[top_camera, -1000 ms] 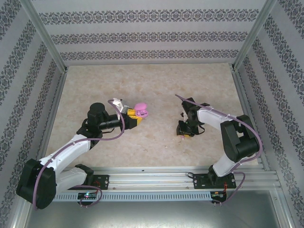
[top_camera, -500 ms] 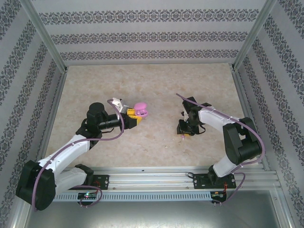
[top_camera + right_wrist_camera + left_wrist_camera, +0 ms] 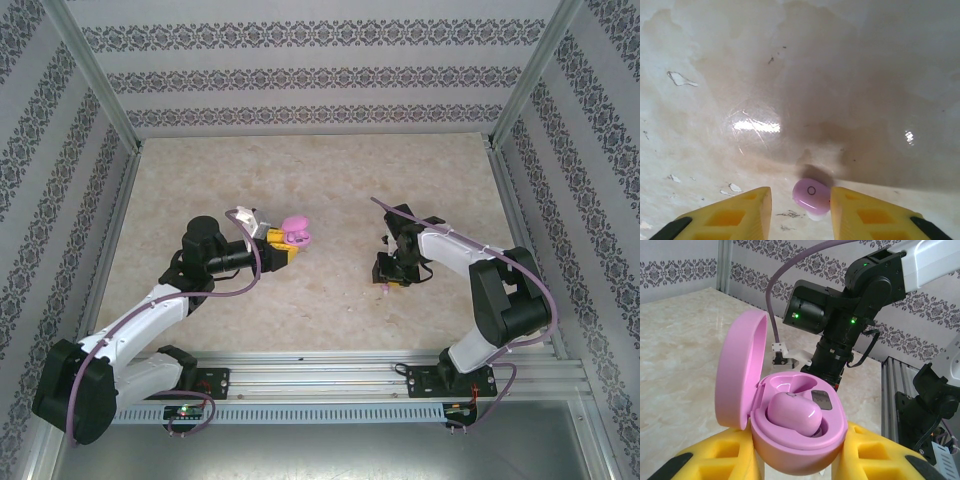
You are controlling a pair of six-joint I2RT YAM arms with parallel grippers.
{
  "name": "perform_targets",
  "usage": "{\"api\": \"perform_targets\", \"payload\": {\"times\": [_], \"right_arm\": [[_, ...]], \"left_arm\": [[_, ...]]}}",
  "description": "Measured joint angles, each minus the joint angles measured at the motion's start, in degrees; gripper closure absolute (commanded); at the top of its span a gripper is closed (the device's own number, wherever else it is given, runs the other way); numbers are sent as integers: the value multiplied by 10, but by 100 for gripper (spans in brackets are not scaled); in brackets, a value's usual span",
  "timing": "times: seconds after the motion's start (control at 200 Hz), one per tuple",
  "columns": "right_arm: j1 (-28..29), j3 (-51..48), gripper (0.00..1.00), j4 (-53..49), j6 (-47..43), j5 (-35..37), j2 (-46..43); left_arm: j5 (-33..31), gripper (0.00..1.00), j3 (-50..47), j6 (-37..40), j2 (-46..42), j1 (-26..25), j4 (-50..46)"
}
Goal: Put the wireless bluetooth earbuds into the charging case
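Earbud [image 3: 811, 192], pale pink, loose on the table [image 3: 790, 75] between the parted fingers of the right gripper [image 3: 801, 207], closer to the right finger, not yet pinched. Second earbud [image 3: 792, 412] seated in the open charging case [image 3: 795, 460], itself clamped by the left gripper [image 3: 800, 455]; neighbouring slot [image 3: 790, 385] empty.

Likely trouble: uneven closing, shoving the small round bud sideways or squirting it out; or pinching it askew and fouling the slot later.

Right wrist: bud and finger gap. Left wrist: inside of the case. From above: case and loose bud well apart.
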Motion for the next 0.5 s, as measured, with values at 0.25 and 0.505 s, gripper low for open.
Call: {"api": "perform_targets", "payload": {"times": [0.25, 0.505], "right_arm": [[0, 0, 65, -2, 0, 2, 0], [0, -3, 68, 1, 0, 2, 10]], "left_arm": [[0, 81, 0, 1, 0, 0, -3], [0, 81, 0, 2, -1, 0, -12]]}}
